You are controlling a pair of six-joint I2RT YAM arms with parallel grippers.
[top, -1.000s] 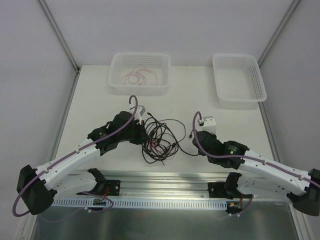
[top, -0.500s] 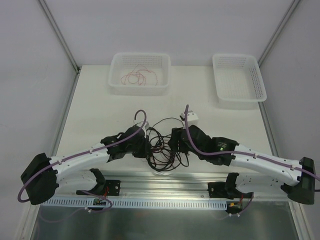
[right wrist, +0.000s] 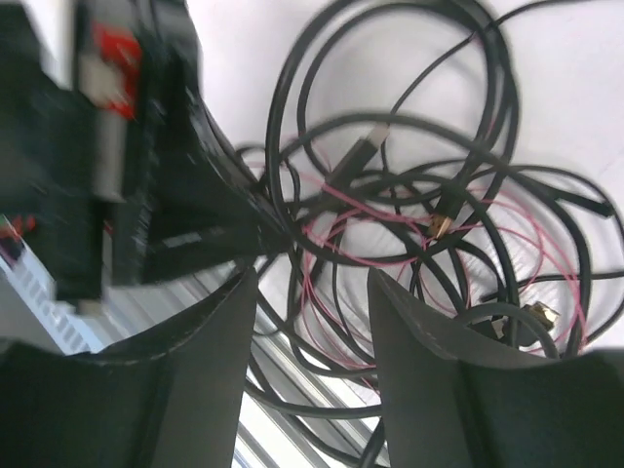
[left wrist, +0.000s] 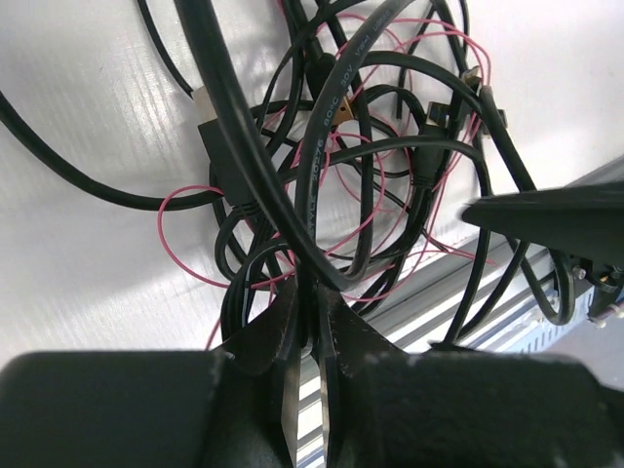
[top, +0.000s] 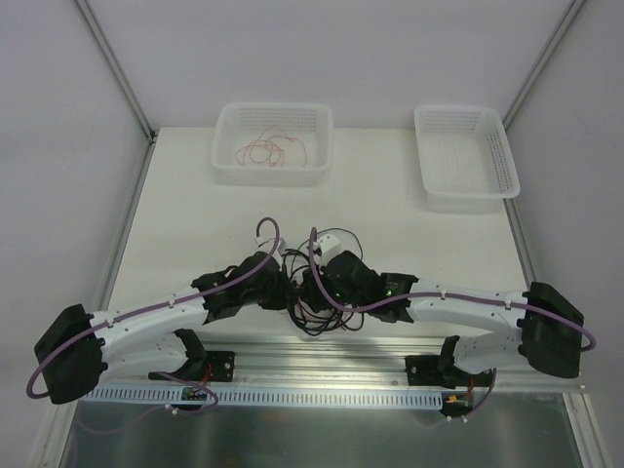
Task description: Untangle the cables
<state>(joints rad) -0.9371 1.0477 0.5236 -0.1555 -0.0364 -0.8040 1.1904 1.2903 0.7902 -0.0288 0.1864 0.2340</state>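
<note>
A tangle of black cables with small end plugs and a fine red-pink wire lies near the table's front edge. My left gripper touches its left side. In the left wrist view the gripper is shut on a black cable that runs up between the fingers; pink wire loops around it. My right gripper is over the tangle's left-middle part, close beside my left gripper. In the right wrist view it is open just above the black cables and pink wire, holding nothing.
A white basket at the back left holds a loose red-pink wire. A second white basket stands at the back right. A metal rail runs along the near edge, just below the tangle.
My right arm has swung left from the table's right side onto the tangle. My left gripper has drawn back toward the near edge, and the tangle has bunched under the two grippers.
</note>
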